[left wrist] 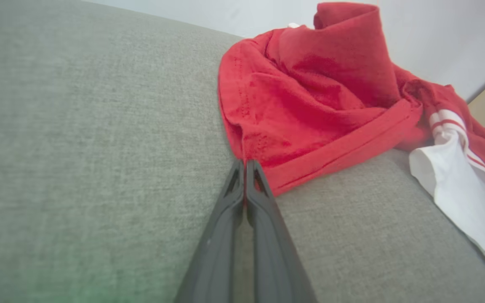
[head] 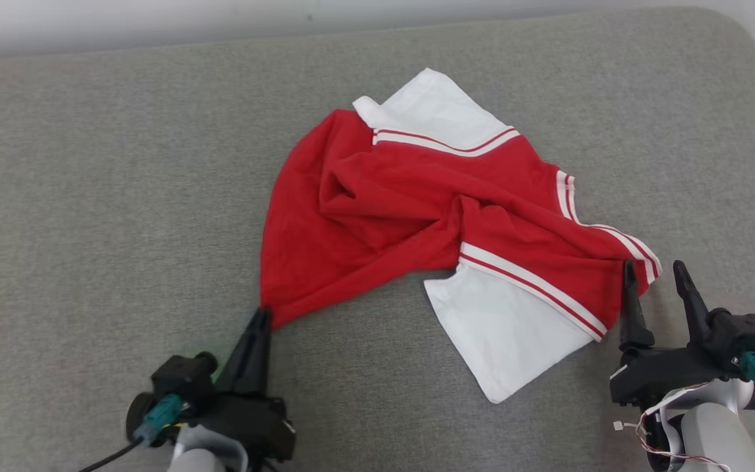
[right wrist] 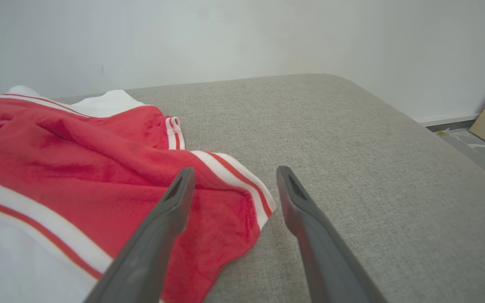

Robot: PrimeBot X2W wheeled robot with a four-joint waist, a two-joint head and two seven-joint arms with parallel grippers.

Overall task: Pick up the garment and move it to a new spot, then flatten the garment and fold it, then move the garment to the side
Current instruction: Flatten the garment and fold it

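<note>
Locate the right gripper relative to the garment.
Head view, lower right: the right gripper is open at the striped right corner of the garment, not closed on it, over the grey cushion.

Light: bright, soft, even, from overhead.
Shadows: thin, faint, under folds of the garment [head: 377, 216].
Focus: head view crisp; left end effector [left wrist: 244, 164] blurred toward the bottom edge.
Distortion: surface [left wrist: 78, 126] bowed in wrist views.
Tint: green cast, lower left of left wrist view.
</note>
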